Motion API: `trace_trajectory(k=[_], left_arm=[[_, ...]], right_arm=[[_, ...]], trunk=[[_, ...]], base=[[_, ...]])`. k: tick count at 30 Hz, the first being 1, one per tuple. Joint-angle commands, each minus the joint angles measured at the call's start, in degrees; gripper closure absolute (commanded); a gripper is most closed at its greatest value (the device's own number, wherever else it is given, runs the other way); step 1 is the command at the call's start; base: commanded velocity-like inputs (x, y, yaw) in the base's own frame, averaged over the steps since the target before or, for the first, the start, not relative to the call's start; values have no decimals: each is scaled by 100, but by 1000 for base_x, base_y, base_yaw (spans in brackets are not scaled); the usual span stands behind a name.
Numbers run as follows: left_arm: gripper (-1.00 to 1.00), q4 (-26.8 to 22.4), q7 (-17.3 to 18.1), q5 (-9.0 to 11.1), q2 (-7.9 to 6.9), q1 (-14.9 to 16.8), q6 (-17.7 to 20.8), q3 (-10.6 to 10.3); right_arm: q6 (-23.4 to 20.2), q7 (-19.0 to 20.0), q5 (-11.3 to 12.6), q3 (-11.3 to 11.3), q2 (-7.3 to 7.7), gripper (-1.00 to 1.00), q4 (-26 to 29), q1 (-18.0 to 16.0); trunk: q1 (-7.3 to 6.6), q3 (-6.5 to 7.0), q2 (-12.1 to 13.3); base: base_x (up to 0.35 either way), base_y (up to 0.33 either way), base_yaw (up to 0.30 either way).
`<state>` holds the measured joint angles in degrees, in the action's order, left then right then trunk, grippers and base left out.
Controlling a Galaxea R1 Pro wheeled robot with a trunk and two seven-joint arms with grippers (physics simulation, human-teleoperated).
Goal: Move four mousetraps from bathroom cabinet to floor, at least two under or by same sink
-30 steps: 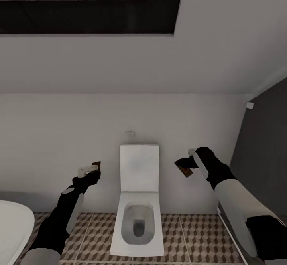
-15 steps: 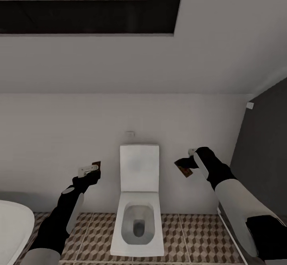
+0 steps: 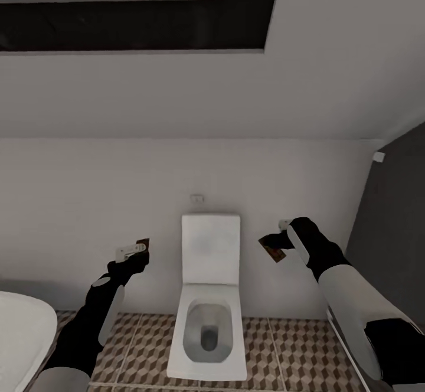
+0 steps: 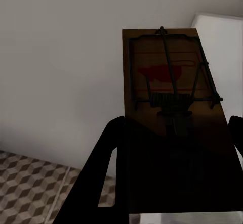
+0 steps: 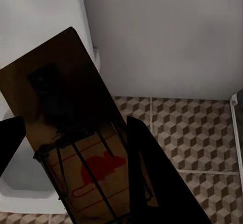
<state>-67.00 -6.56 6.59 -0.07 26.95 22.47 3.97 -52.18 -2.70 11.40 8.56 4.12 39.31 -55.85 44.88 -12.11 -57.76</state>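
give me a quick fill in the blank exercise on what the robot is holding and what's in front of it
1. Each gripper, left and right, is shut on a ____.
2. The white fixture between the two arms is a ____.
3. The picture printed on the left mousetrap and the right mousetrap is coloured ____.
4. The bathroom floor tiles carry a 3D ____ pattern.

Missing words: mousetrap; toilet; red; cube

Both arms are built alike: glossy black shells at the joints and pale grey-white sleeves along the straight sections. The left arm point(image 3: 94, 315), at the lower left of the frame, is mostly black with a slim grey panel on its forearm. The right arm point(image 3: 348, 297), at the lower right, shows a broad white forearm and a rounded black wrist. The jaws are tapered black wedges with blunt tips.
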Motion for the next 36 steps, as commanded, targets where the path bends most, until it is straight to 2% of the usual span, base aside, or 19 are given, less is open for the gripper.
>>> trace_trajectory(k=[1, 16, 36], left_arm=[[100, -8, -47, 53, -1, 4, 29, -5], [100, 3, -47, 52, -2, 4, 26, 4], [100, -4, -47, 51, -2, 4, 29, -10]], right_arm=[[-20, -29, 43, 31, 8, 100, 6, -5], [-20, -29, 39, 31, 9, 100, 6, -5], [-29, -21, 51, 31, 10, 100, 6, -5]], trunk=[[2, -9, -5], [2, -9, -5], [2, -9, -5]], base=[[132, 0, 8], [262, 0, 1], [14, 0, 0]])
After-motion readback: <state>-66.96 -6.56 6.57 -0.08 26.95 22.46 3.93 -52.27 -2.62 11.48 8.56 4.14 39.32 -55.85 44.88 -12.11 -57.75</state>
